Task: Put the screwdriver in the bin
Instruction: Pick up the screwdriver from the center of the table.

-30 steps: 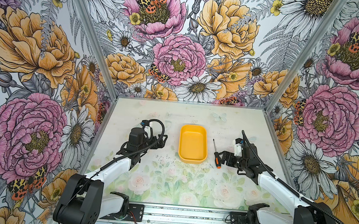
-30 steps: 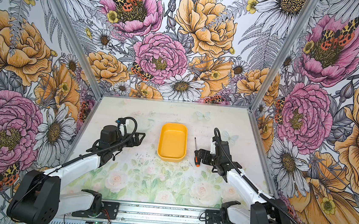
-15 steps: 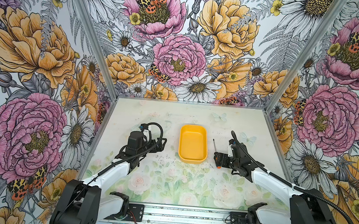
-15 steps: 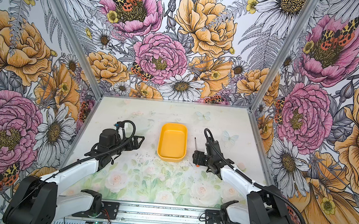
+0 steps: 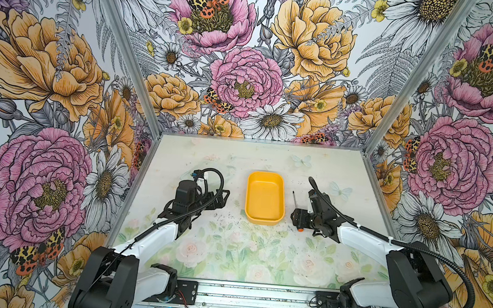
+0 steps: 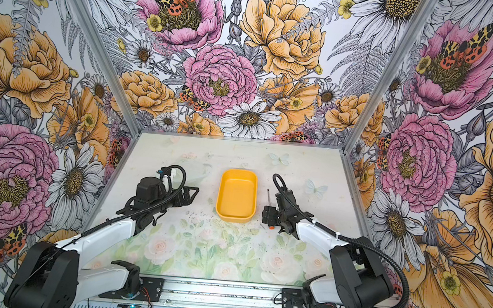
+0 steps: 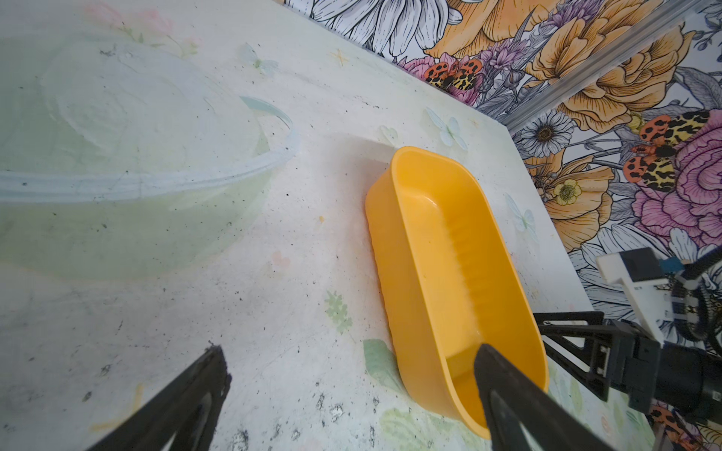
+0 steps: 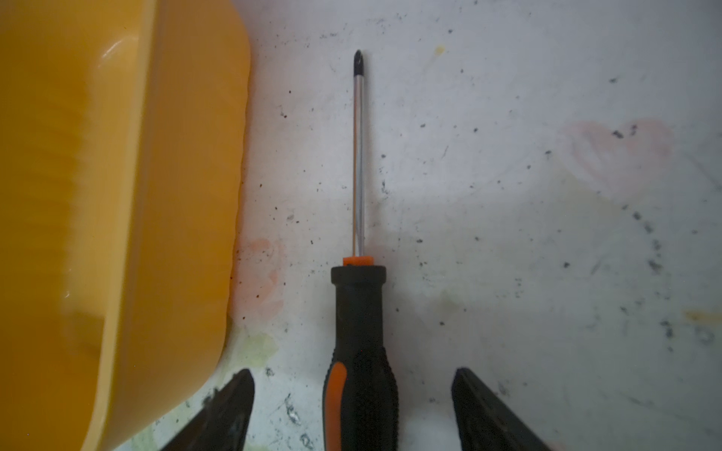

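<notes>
R fingers (image 8: 488, 414) astride screwdriver (image 8: 361, 312) handle, not touching, beside bin (image 8: 187, 195)

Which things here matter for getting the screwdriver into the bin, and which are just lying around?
For the job: bin, empty; screwdriver, on the table beside it; right hand, open astride the handle.
Just lying about: left hand, open and empty; dark specks on the table.

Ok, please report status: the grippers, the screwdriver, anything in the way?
Left gripper open, empty. Right gripper open, jaws either side of the screwdriver handle, not gripping yet. Screwdriver lying beside the bin, bin empty. Nothing in the way.
</notes>
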{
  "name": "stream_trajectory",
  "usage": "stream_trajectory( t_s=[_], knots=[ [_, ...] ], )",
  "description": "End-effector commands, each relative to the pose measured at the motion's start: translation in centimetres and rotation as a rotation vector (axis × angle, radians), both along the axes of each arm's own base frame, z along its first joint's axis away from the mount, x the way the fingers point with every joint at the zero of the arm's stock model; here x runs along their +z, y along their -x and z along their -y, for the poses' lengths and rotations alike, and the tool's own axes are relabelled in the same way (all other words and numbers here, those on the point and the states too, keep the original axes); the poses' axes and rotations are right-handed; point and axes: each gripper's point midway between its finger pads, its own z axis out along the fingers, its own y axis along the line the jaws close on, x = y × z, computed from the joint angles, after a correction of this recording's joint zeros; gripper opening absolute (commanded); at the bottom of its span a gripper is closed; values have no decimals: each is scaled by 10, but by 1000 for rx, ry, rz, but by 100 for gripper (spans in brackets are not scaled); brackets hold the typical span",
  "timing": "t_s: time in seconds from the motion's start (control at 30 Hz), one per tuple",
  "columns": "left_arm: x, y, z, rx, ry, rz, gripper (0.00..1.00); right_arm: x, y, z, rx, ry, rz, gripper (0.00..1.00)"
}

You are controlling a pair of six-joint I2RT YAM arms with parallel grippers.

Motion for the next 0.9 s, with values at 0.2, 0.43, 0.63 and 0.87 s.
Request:
stream_trajectory(
  t_s=[0.2, 0.43, 0.63, 0.87],
  knots=[
    [0, 0, 7, -18, 36, -6, 99, -2, -11, -4, 0, 52, 17, 73],
    [-5, -1, 7, -23, 28, -24, 99, -8, -11, -6, 4, 64, 0, 63],
    [-8, -1, 9, -28, 26, -36, 99, -12, -11, -7, 5, 80, -10, 55],
    [-9, -2, 9, -30, 25, -39, 99, -21, -9, -4, 0, 103, -38, 44]
  ],
)
